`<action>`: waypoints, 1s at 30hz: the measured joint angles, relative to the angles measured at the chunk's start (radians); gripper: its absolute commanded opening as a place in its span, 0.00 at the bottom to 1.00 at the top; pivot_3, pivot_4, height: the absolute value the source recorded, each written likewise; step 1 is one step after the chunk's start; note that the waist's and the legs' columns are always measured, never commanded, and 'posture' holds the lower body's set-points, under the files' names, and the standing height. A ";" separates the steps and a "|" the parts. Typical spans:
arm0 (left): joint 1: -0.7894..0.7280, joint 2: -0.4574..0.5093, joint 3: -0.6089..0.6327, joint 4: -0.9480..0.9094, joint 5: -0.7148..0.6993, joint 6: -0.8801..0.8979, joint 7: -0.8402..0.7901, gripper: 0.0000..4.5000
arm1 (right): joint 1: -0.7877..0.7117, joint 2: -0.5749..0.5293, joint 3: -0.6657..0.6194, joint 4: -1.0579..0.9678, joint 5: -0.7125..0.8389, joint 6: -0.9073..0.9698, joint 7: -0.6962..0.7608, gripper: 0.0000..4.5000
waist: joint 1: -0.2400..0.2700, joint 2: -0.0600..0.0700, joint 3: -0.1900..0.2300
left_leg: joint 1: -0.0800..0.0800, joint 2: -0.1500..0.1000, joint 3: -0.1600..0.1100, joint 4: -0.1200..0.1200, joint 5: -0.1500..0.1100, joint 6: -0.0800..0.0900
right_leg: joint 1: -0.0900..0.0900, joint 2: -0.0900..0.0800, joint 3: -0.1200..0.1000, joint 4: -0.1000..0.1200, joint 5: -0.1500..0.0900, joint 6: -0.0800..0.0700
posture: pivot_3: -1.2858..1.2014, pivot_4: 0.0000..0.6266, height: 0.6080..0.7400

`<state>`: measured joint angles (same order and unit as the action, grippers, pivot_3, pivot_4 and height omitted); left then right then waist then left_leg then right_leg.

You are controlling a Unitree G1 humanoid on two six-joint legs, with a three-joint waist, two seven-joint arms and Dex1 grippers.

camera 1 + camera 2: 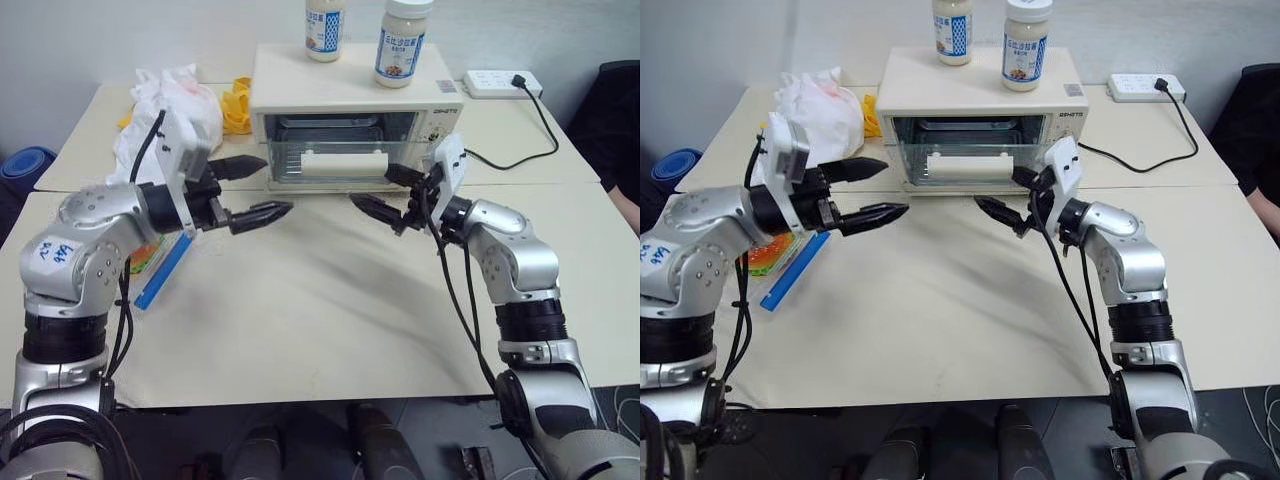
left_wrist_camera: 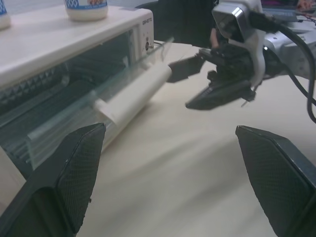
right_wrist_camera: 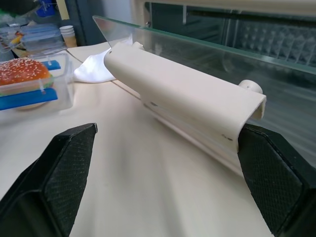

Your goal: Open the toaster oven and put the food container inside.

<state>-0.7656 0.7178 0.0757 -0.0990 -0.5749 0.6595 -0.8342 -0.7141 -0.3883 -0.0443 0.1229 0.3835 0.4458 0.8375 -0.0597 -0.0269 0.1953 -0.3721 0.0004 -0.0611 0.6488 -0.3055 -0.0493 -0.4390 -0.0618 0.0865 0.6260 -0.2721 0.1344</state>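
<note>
The cream-white toaster oven (image 1: 355,100) stands at the back of the table. Its glass door (image 2: 98,91) is tilted partly out, with the white bar handle (image 3: 182,101) in front. My left gripper (image 1: 278,184) is open, level, just left of the door. My right gripper (image 1: 370,184) is open too, just right of the handle, and the handle lies close ahead of its fingers (image 3: 64,168). Both grippers are empty and point toward each other. The food container (image 3: 29,81), clear with blue clips and a hamburger inside, rests on the table at the left, partly hidden behind my left arm (image 1: 150,265).
Two white-lidded jars (image 1: 325,28) (image 1: 403,40) stand on top of the oven. A white plastic bag (image 1: 170,110) and a yellow item (image 1: 238,105) lie left of it. A power strip (image 1: 500,82) with a black cable sits at the back right.
</note>
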 measured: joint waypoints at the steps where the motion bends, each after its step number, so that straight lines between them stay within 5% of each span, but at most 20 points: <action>1: -0.030 -0.003 -0.017 0.035 0.025 -0.025 -0.009 1.00 | 0.017 0.003 0.000 -0.015 0.002 0.006 -0.002 0.99 | 0.000 0.000 0.000 | 0.000 0.000 0.000 0.000 0.000 0.000 | 0.000 0.000 0.000 0.000 0.000 0.000 | 0.52 0.24 1.00; 5: -0.149 -0.039 -0.100 0.204 0.149 -0.154 -0.044 0.86 | 0.079 0.015 0.001 -0.072 0.006 0.028 -0.019 1.00 | 0.001 0.000 0.000 | 0.000 0.000 0.002 0.000 0.000 0.000 | -0.001 0.000 0.002 0.000 0.000 0.000 | 0.52 0.24 1.00; 17: -0.377 -0.159 -0.203 0.677 0.364 -0.455 -0.165 0.02 | 0.200 0.040 -0.002 -0.210 0.037 0.066 -0.080 1.00 | 0.000 0.000 0.000 | -0.003 0.000 0.004 0.001 0.000 0.000 | -0.005 0.000 0.002 0.002 0.000 0.000 | 0.52 0.24 1.00; 25: -0.369 -0.183 -0.248 0.752 0.461 -0.528 -0.215 0.01 | 0.240 0.035 -0.006 -0.278 0.046 0.099 -0.121 1.00 | 0.004 0.000 0.000 | -0.004 0.000 0.004 0.000 0.000 0.000 | -0.005 0.000 0.002 0.003 0.000 0.000 | 0.52 0.24 1.00; 30: -0.312 -0.193 -0.256 0.739 0.488 -0.540 -0.236 0.01 | 0.376 -0.060 -0.037 -0.440 0.088 0.160 -0.121 1.00 | 0.008 0.000 0.000 | -0.005 0.000 0.003 0.000 0.000 0.001 | -0.005 0.000 0.002 0.001 0.000 0.000 | 0.52 0.24 1.00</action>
<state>-1.0776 0.5244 -0.1804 0.6399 -0.0865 0.1196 -1.0701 -0.3386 -0.4484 -0.0816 -0.3168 0.4714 0.6059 0.7164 -0.0516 -0.0270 0.1953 -0.3769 0.0001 -0.0577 0.6486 -0.3059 -0.0481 -0.4444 -0.0620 0.0885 0.6274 -0.2721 0.1346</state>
